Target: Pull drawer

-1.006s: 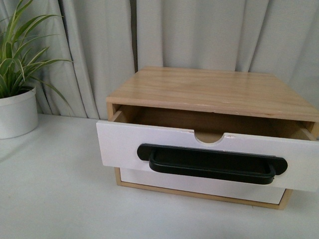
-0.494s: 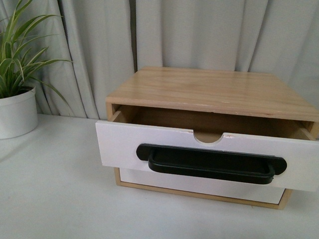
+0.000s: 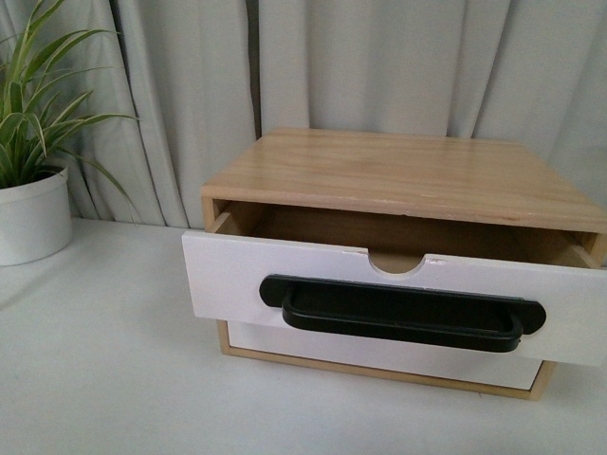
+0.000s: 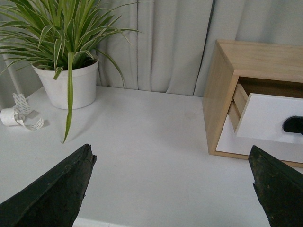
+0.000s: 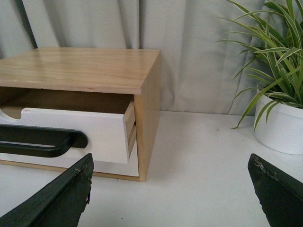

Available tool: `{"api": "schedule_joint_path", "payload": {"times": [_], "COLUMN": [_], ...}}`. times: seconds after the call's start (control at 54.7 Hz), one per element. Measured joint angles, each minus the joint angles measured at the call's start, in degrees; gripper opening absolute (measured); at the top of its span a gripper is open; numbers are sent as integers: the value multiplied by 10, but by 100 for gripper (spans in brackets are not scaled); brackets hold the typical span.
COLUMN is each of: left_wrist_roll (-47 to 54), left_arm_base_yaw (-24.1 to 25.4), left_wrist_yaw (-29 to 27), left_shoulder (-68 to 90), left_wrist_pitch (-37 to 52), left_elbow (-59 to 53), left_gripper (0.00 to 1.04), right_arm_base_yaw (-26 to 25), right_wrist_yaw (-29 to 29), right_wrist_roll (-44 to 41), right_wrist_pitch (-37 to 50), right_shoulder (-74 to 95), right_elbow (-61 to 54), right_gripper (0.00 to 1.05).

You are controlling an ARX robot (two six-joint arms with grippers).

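Front view, left: potted spider plant point(image 3: 33, 161) in a white pot at the desk point(image 3: 104, 379) edge, well apart from the cabinet.
Front view, centre: wooden cabinet point(image 3: 408, 171) stands on the desk before grey curtains point(image 3: 379, 57); neither arm shows here.
Drawer location: the drawer point(image 3: 237, 275) is the upper one, already slid partway out, its front standing proud of the plain lower front point(image 3: 379, 349).
Drawer look: white front, half-round notch in top edge, light wood sides; long black bar handle point(image 3: 403, 313) runs crosswise, left to right, along the front.
Left wrist view: left pincer point(image 4: 170, 189) spread wide, nothing between its fingers; hangs over bare desk with the cabinet off toward the robot's right and the drawer's end just visible. Curl of tape point(image 4: 19, 113) lies near the plant pot.
Right wrist view: right pincer point(image 5: 170, 194) also wide and empty; drawer corner and handle end sit toward the robot's left, near.
Key relation: both pincers stand clear of the handle; by my judgement the right one looks the closer.
Status: opening appears largely done; a further pull would need re-gripping the bar across its short section.
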Motion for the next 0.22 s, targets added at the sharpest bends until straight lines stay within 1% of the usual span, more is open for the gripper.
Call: {"api": "schedule_joint_path", "payload": {"times": [0.22], "left_wrist_roll": [0], "left_arm_base_yaw": [0], "left_wrist_yaw": [0], "left_shoulder": [0], "left_wrist_pitch": [0], "left_elbow": [0], "left_gripper": [99], "right_arm_base_yaw": [0], "right_wrist_yaw": [0], "right_wrist_roll": [0], "right_wrist_pitch": [0], "right_shoulder": [0], "right_elbow": [0], "right_gripper": [96]}}
